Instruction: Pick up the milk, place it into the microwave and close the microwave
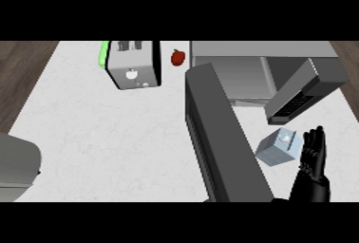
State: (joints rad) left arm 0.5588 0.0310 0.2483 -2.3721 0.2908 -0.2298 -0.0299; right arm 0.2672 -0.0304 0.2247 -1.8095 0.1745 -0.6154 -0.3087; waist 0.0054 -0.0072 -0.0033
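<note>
The milk [278,147], a small pale blue-grey carton, stands tilted on the white counter in front of the microwave [245,71]. The microwave sits at the back right with its dark door [217,137] swung wide open toward me, left of the carton. Its keypad panel [298,97] juts out just above the carton. My right hand [312,159] rises from the lower right, fingers straight and pointing up, right beside the carton's right side and holding nothing. My left hand does not show; only a grey forearm part [15,166] sits at the left edge.
A silver toaster [133,64] with a green edge stands at the back centre-left. A small red fruit [178,57] lies between it and the microwave. White counter [105,142] spreads left of the door, with dark wood floor [21,71] beyond its left edge.
</note>
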